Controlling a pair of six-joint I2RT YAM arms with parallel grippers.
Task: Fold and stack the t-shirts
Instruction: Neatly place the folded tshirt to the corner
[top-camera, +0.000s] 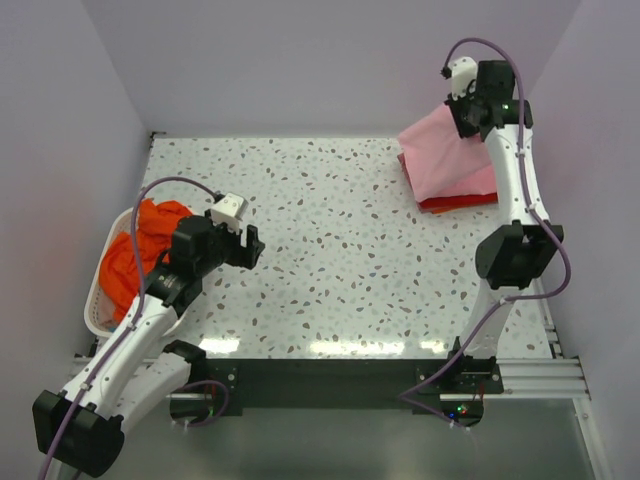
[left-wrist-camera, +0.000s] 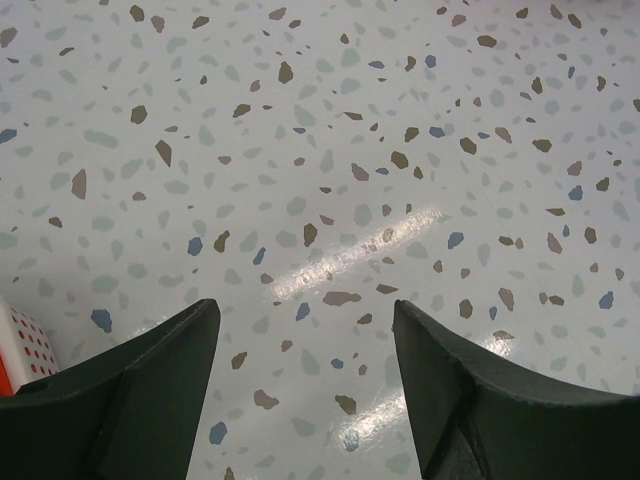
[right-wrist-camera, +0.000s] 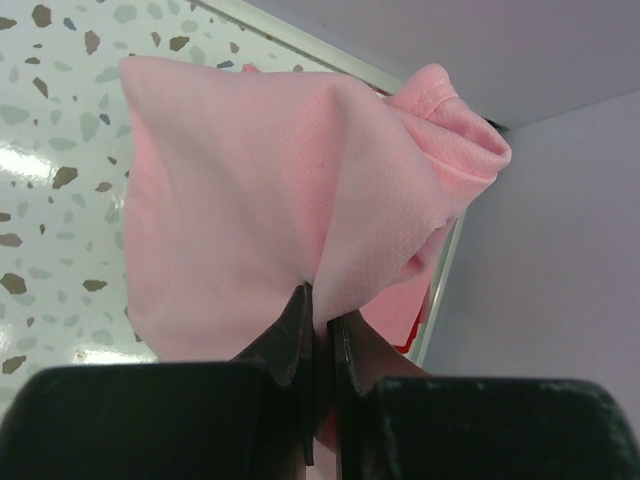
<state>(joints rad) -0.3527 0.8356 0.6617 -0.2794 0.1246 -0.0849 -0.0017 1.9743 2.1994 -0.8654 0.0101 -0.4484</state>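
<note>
Far right on the worktop, the right pincer pinches a fold of the light pink t-shirt above the red t-shirt — seemingly for stacking — while the left pincer hangs wide open, empty, near the basket holding the orange t-shirt.

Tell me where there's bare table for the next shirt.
The table is bare through its middle, from the open left gripper to the right arm. Crowded: the far right corner, where the pink shirt hangs from the right gripper over the red shirt, and the left edge, with the basket holding the orange shirt.
</note>
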